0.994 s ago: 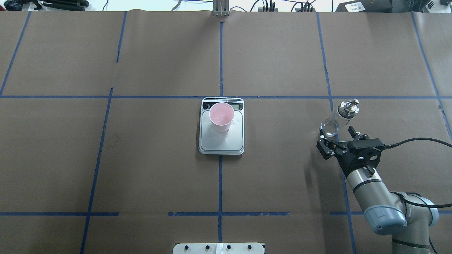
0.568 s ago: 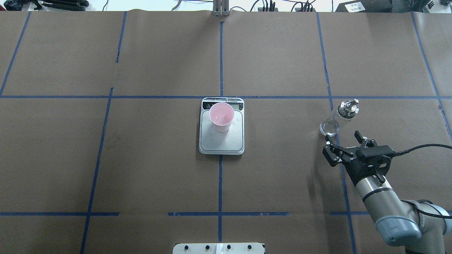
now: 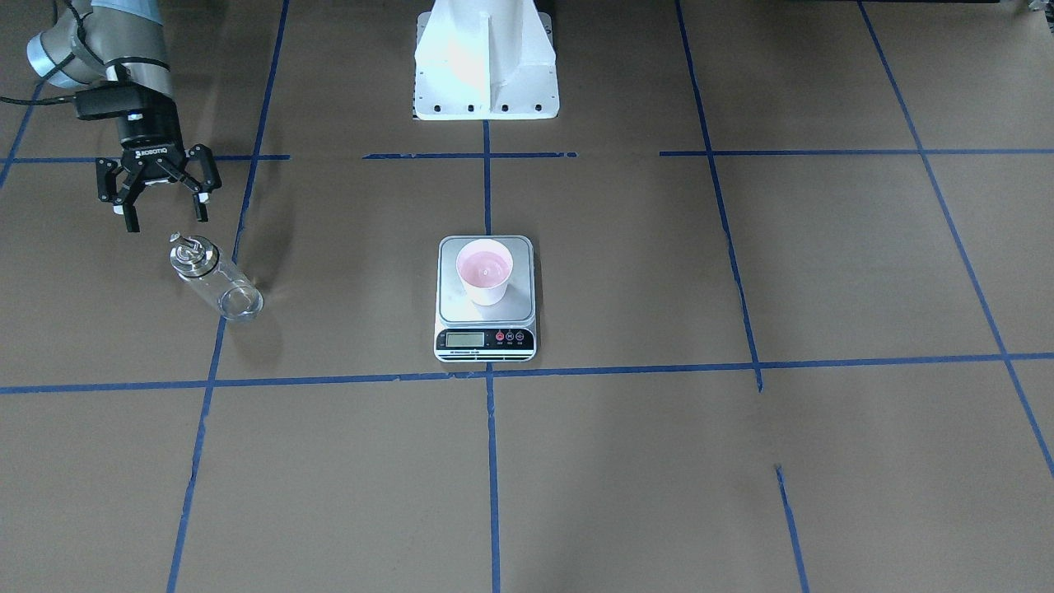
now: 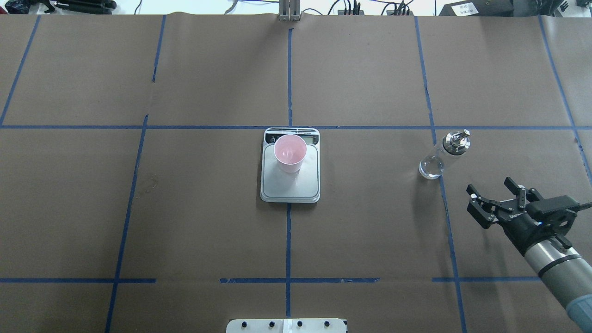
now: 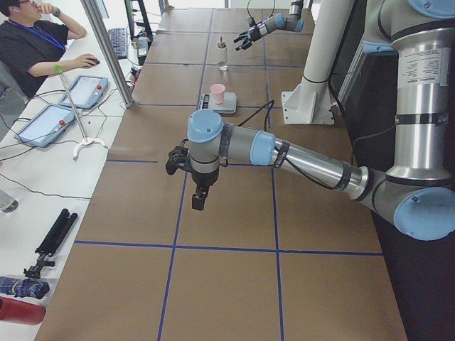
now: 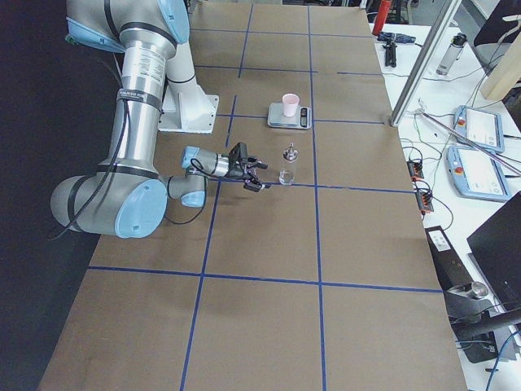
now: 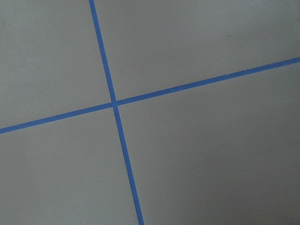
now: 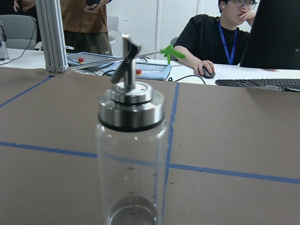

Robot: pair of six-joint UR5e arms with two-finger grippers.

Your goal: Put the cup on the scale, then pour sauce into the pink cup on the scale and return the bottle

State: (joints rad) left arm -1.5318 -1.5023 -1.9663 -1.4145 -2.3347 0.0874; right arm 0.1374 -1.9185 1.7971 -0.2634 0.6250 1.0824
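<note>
The pink cup [image 4: 290,152] stands upright on the scale [image 4: 290,187] at the table's middle; it also shows in the front view [image 3: 484,272]. The clear glass bottle [image 4: 443,156] with its silver cap and spout stands upright on the table to the right, by itself. It fills the right wrist view [image 8: 131,154]. My right gripper [image 4: 489,188] is open and empty, apart from the bottle on the robot's side; in the front view this gripper [image 3: 165,218] hangs just behind the bottle [image 3: 210,278]. My left gripper [image 5: 188,177] shows only in the exterior left view, so I cannot tell its state.
Brown paper with blue tape lines [image 4: 289,83] covers the table. The white robot base [image 3: 486,66] stands at the near middle edge. Operators [image 8: 225,33], tablets and an aluminium post [image 8: 51,35] lie beyond the far edge. The left wrist view shows only a tape cross [image 7: 114,104].
My open right gripper has drawn back from around the bottle's base, toward the robot and to the right. The bottle stays standing where it was. Cup and scale are unmoved.
</note>
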